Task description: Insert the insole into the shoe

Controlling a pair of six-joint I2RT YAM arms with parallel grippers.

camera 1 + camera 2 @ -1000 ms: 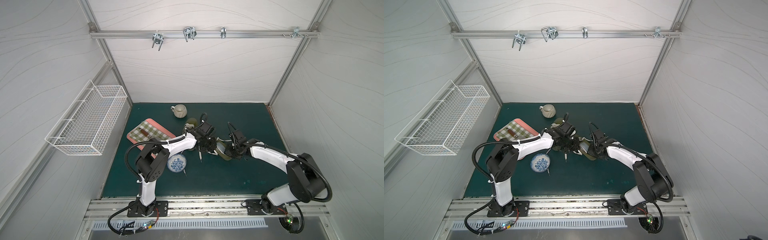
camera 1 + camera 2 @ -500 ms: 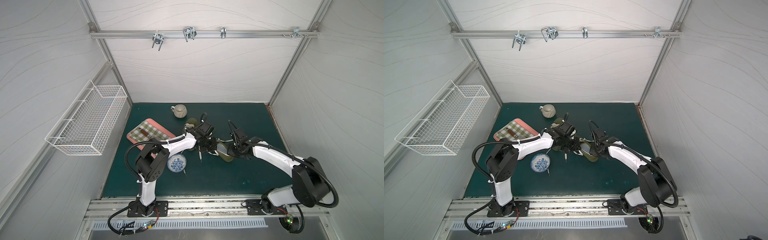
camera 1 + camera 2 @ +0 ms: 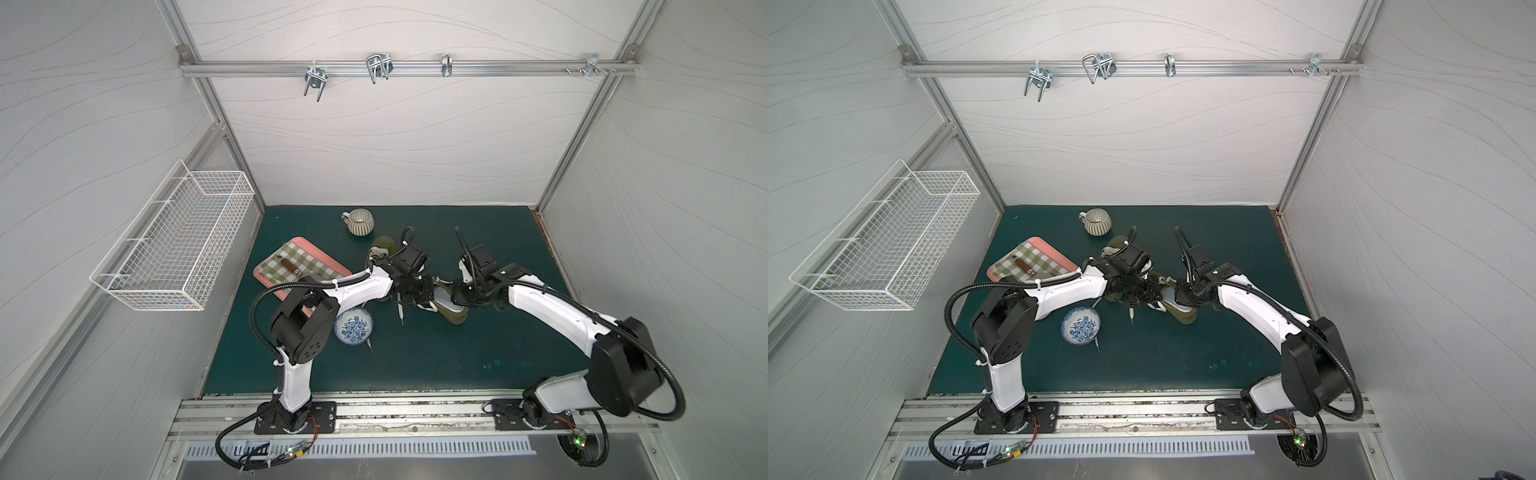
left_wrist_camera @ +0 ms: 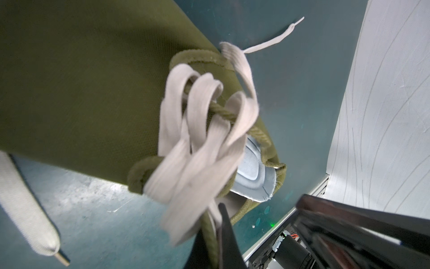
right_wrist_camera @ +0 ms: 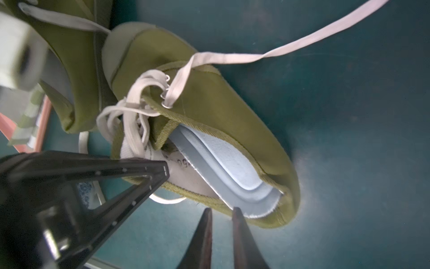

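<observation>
The pale blue insole lies inside the olive shoe, its frayed heel end riding over the back rim. It looks light, thin and floppy, likely to buckle if shoved; pressing down at the heel seems best. A stamp inside reads something like 50; no brand shows. The left gripper pinches the shoe's rim by the laces; the right gripper hovers by the heel, narrowly parted, empty.

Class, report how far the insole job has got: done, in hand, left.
Done: most of the insole is inside the shoe. In hand: the left end effector pinches the collar; the right end effector, open, hovers empty by the heel. Left: the insole's heel end rides over the rim; press it flat.
</observation>
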